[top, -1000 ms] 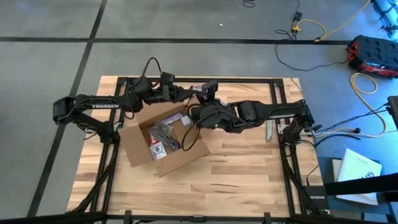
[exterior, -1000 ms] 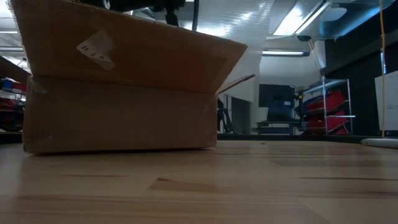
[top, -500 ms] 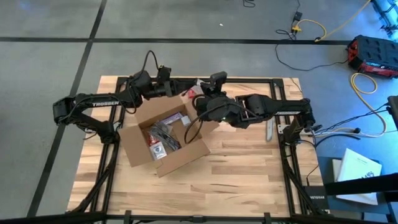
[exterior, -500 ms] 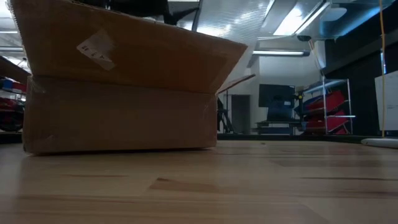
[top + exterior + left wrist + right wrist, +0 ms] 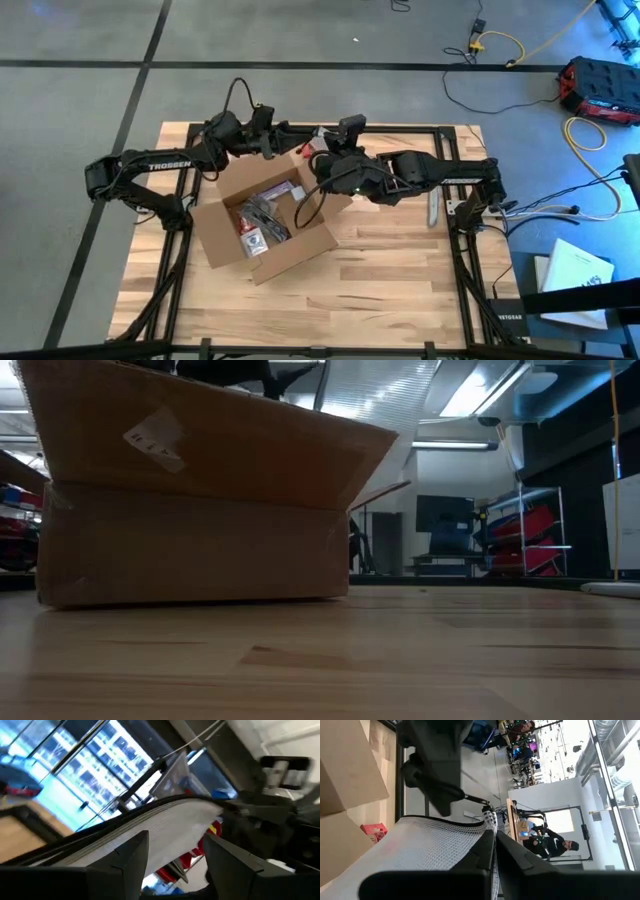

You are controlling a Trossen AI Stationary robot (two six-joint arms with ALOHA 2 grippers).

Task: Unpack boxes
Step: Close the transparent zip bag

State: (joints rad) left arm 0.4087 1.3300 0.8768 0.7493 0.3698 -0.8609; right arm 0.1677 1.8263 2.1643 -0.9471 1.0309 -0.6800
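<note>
While the box (image 5: 265, 225) sits open on the surface (image 5: 400, 290) nearest the camera, both grippers meet beyond its far corner: right fingers (image 5: 492, 851) pinch a white mesh bag (image 5: 427, 847), left fingers (image 5: 132, 857) spread around it.

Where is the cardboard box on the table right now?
High view: the cardboard box sits open on the table's left-centre, just in front of where both arms meet. Low view: it fills the left foreground.
</note>
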